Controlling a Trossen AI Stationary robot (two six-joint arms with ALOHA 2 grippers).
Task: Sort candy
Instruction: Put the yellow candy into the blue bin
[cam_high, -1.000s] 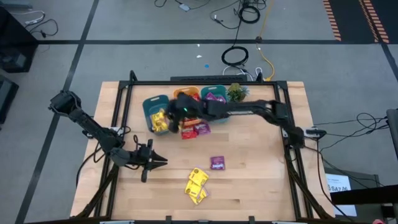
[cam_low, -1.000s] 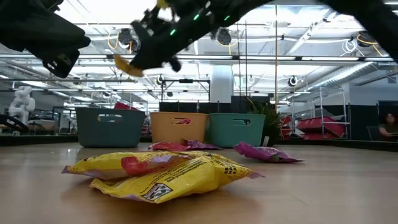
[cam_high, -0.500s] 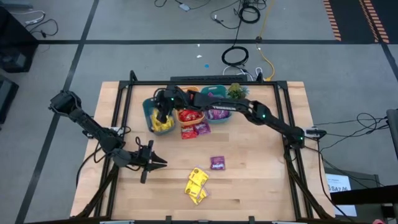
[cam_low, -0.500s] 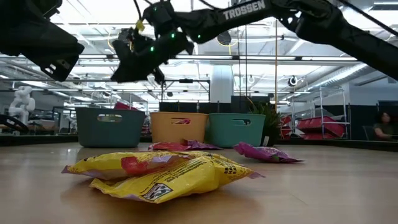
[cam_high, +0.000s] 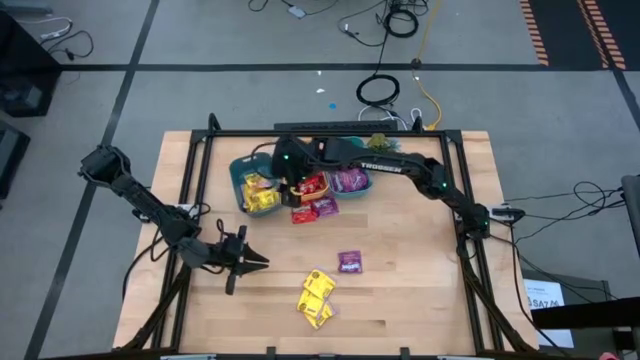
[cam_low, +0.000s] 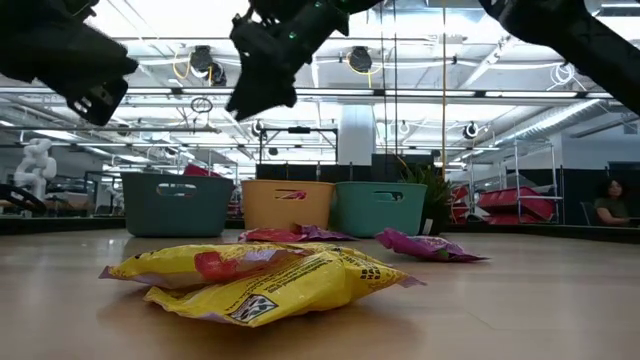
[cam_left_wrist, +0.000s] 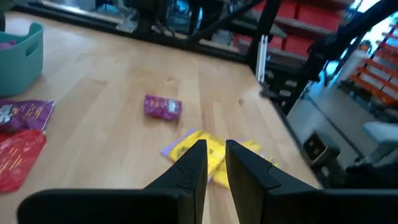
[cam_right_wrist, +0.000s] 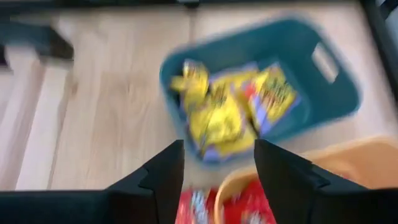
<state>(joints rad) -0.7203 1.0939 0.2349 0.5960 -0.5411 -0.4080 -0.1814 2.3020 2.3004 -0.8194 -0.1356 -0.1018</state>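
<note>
The candy lies partly on the table: yellow packets (cam_high: 317, 297) (cam_low: 260, 278) near the front, a purple one (cam_high: 349, 262), and a red (cam_high: 303, 214) and a purple one (cam_high: 325, 207) before the bins. More yellow packets (cam_right_wrist: 217, 115) lie in the dark teal bin (cam_high: 240, 170). My right gripper (cam_right_wrist: 219, 144) (cam_high: 280, 175) hangs open and empty above the bins, between the dark teal and the orange bin (cam_high: 310, 187). My left gripper (cam_left_wrist: 216, 144) (cam_high: 250, 262) waits low at the table's left, its fingers a narrow gap apart, holding nothing.
A lighter teal bin (cam_high: 350, 180) with purple packets stands right of the orange one, and a small green plant (cam_high: 380, 145) to the right of it. A black frame (cam_high: 200, 170) runs along the table's left, far and right sides. Bare wood lies at the right (cam_high: 420, 270).
My right gripper carried a yellow packet over the dark teal bin toward the table's left, opened there and let it go. The packet has fallen in among the yellow ones. The open gripper has since drawn back a little toward the right.
</note>
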